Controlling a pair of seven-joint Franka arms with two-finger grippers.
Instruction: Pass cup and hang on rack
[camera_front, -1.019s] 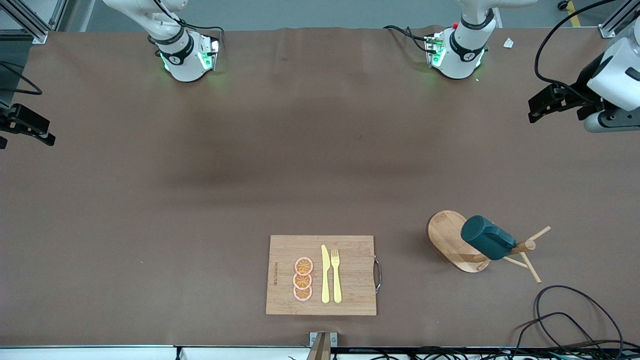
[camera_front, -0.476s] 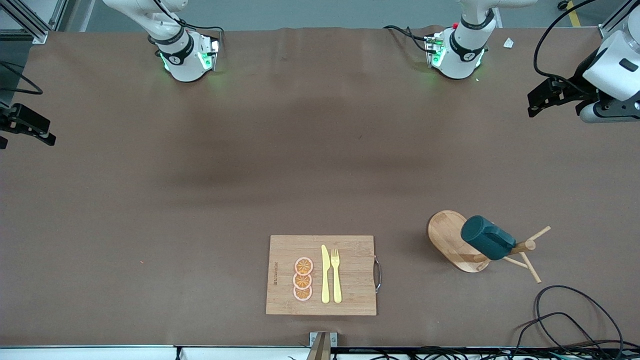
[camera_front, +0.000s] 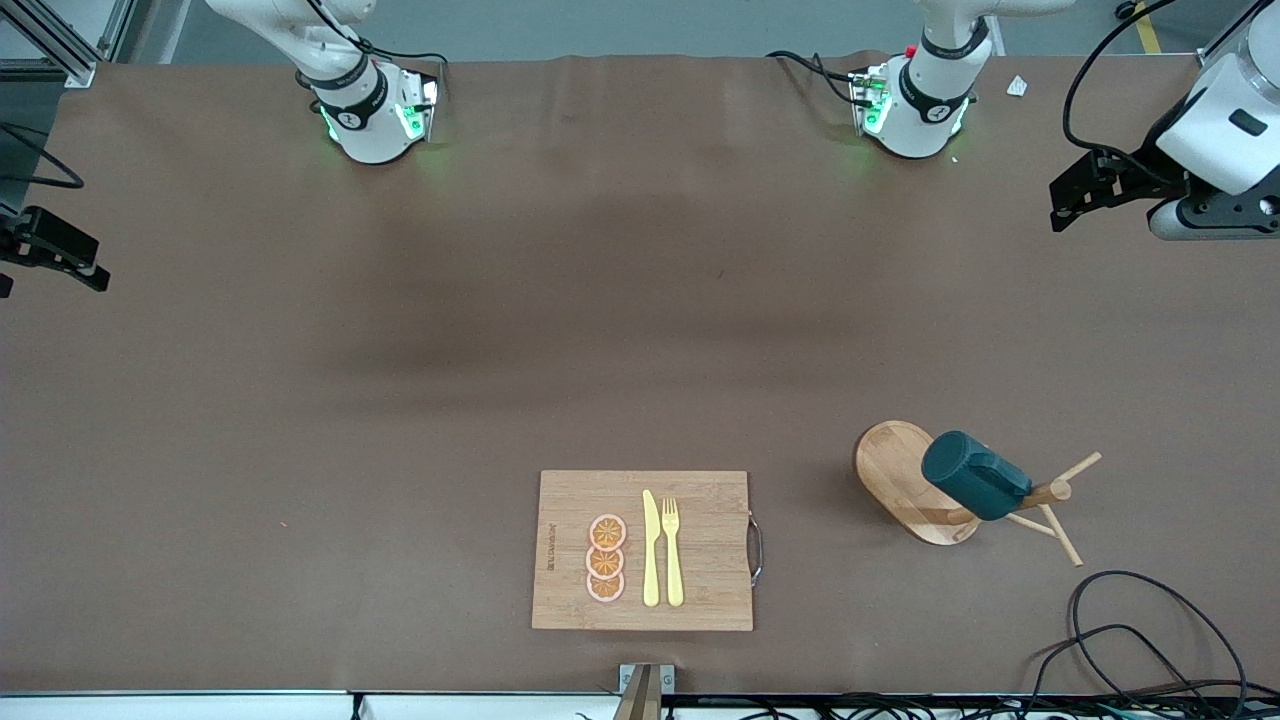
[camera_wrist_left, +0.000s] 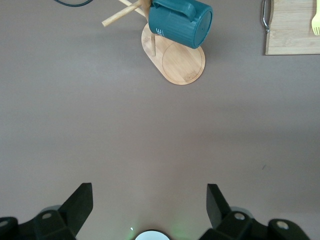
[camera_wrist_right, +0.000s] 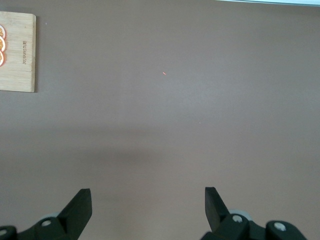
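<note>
The dark teal cup (camera_front: 975, 475) hangs tilted on a peg of the light wooden rack (camera_front: 893, 470), which stands toward the left arm's end of the table, near the front camera. In the left wrist view the cup (camera_wrist_left: 180, 22) shows its handle against the rack's post above the oval base (camera_wrist_left: 184, 64). My left gripper (camera_front: 1080, 192) is up in the air over the table's edge at its own end, well away from the rack; it is open and empty (camera_wrist_left: 149, 192). My right gripper (camera_front: 55, 250) waits over the other end, open and empty (camera_wrist_right: 147, 196).
A bamboo cutting board (camera_front: 700, 500) lies at the table's near edge with orange slices (camera_front: 606, 558), a yellow knife (camera_front: 650, 548) and a fork (camera_front: 672, 550) on it. Black cables (camera_front: 1130, 630) coil near the rack. Both arm bases (camera_front: 370, 110) stand along the table's robot side.
The left arm has drawn a little farther away from the rack, staying open. The cup, the rack and the right arm have not moved.
</note>
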